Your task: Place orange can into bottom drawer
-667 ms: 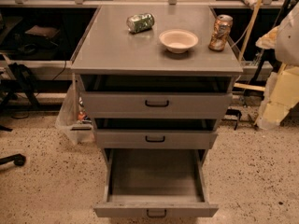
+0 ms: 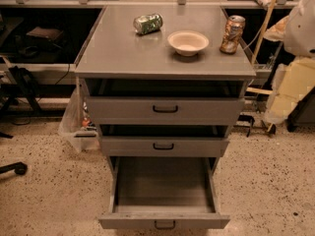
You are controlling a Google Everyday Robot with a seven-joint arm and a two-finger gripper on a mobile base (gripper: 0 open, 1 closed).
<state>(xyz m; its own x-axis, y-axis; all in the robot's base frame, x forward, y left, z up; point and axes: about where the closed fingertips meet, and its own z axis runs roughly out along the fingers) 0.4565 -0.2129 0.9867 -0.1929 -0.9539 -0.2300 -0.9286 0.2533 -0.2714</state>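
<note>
The orange can (image 2: 232, 34) stands upright at the back right of the grey cabinet top (image 2: 123, 53), just right of a pale bowl (image 2: 188, 43). The bottom drawer (image 2: 165, 191) is pulled wide open and its inside is bare; its front with the dark handle (image 2: 165, 224) is at the lower edge of the view. A white and cream arm part (image 2: 295, 77) shows at the right edge, beside the cabinet and apart from the can. My gripper itself is in view.
A green-and-silver can (image 2: 147, 23) lies on its side at the back of the top. The two shallower drawers (image 2: 165, 109) (image 2: 164, 145) stick out slightly. A plastic bag (image 2: 74, 124) sits left of the cabinet. Shelving and cables stand behind, over speckled floor.
</note>
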